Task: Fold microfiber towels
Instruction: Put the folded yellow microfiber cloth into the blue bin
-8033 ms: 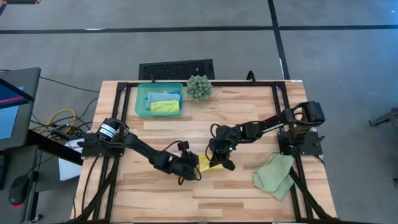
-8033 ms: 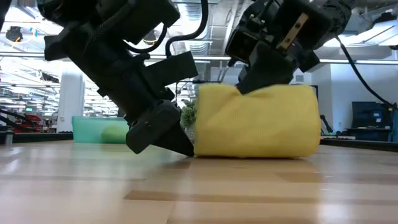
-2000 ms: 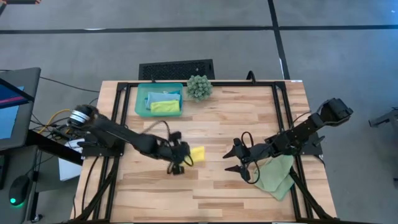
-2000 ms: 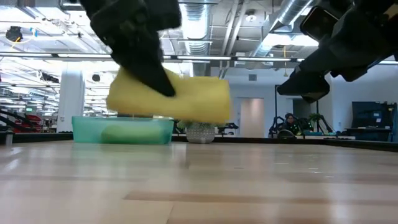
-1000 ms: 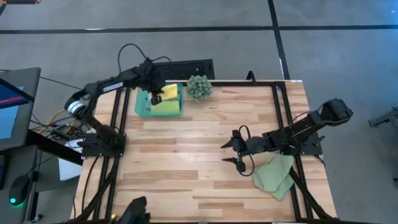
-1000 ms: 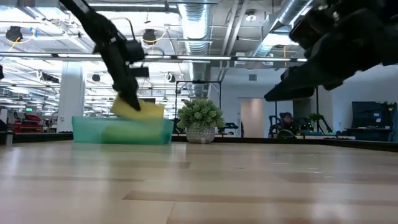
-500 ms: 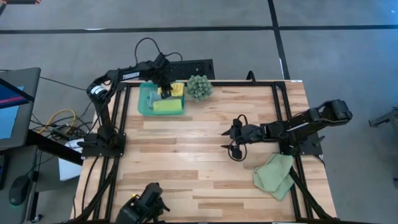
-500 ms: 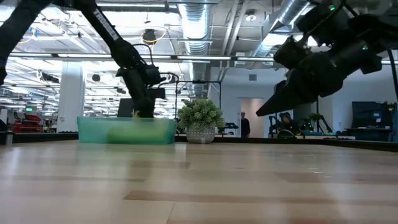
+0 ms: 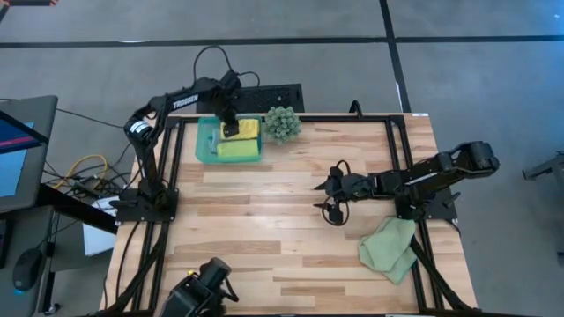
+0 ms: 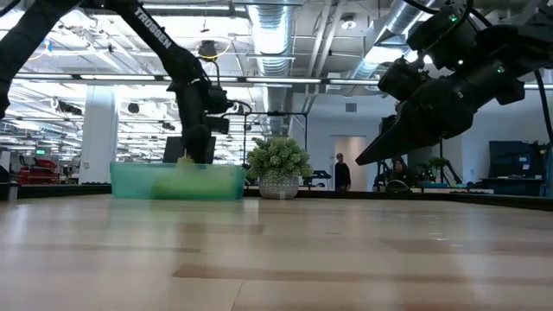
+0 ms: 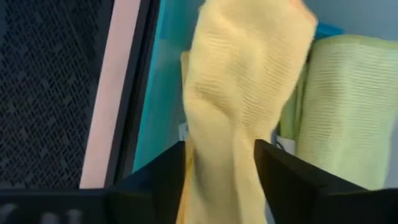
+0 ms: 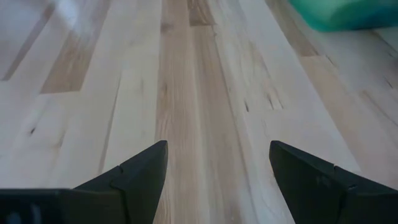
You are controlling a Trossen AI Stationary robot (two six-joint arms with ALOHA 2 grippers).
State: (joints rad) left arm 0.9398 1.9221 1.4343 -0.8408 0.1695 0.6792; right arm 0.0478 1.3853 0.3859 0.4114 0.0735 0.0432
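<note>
In the upper left of the high view, the left gripper [image 9: 228, 129] is held over the teal tray [image 9: 203, 146], its fingers parted around the folded yellow towel [image 11: 239, 112], which is seen in the left wrist view hanging between them with a little slack on each side. The towel is judged released or nearly so, and it rests in the tray just beside the lime green towel [image 11: 339, 106]. For a clean deposit, the gripper is best lifted straight up, so the fold is not dragged open and the lime green neighbour is not disturbed. The tray's far wall and the black table frame lie close by, and the spiky plant [image 9: 282, 123] stands just to the tray's right; sideways room there is judged tight.

Across the centre, the wooden table [image 9: 264, 238] is seen bare, which gives ample room for folding.

At right of centre, the right gripper [image 9: 328, 199] hovers over bare boards, fingers spread wide and holding nothing. In the lower right, the pale sage green towel [image 9: 388, 249] lies crumpled against the table's edge, unfolded; it is best drawn inward before folding.
</note>
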